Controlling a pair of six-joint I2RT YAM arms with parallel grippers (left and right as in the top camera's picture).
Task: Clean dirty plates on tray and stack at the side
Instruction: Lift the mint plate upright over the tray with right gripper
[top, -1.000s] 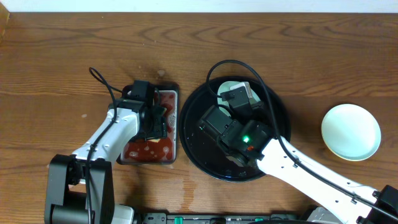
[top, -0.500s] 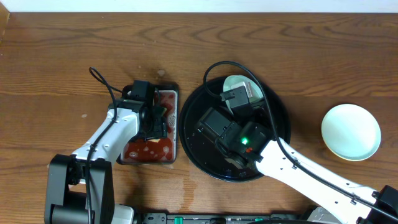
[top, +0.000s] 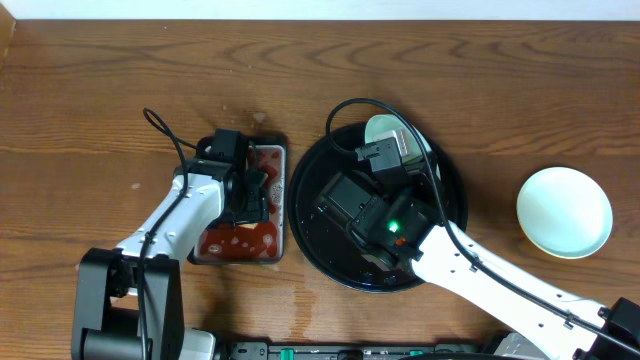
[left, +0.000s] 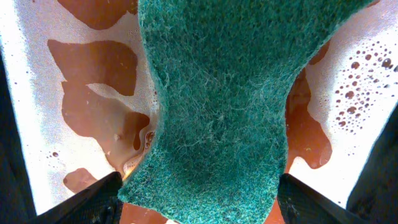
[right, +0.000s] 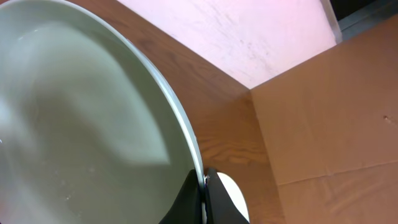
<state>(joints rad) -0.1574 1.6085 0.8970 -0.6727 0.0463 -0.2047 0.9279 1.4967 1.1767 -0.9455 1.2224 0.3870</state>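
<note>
I am watching from the overhead view: the right claw (top: 398, 142) is pressed together on the rim of a pale mint plate (top: 381, 128), pinching it at the far edge of the round black tray (top: 318, 243). The plate sits tilted, partly hidden under the claw and its cable. Compared with a second ago, the plate shows more of its upper rim and has crept a little towards the far right of the tray, and the wrist has shifted that way with it. From the right wrist view the plate fills the left of the frame, its thin rim caught between the two dark fingers at the bottom, with the wooden desk (top: 450, 70) beyond it.

A second plate (top: 565, 212), also pale mint, lies flat on the desk well apart from the tray on the right, exactly where it lay a second ago.

The left claw (top: 250, 195) hangs over the small metal tray (top: 272, 158) holding red sauce (top: 215, 240), just left of the black tray, and it has not moved. Its wrist view shows a green sponge (left: 217, 106) held between widely spread fingers (left: 99, 199), both lower corners of the sponge touching them, above white foam and patches of red-brown liquid
</note>
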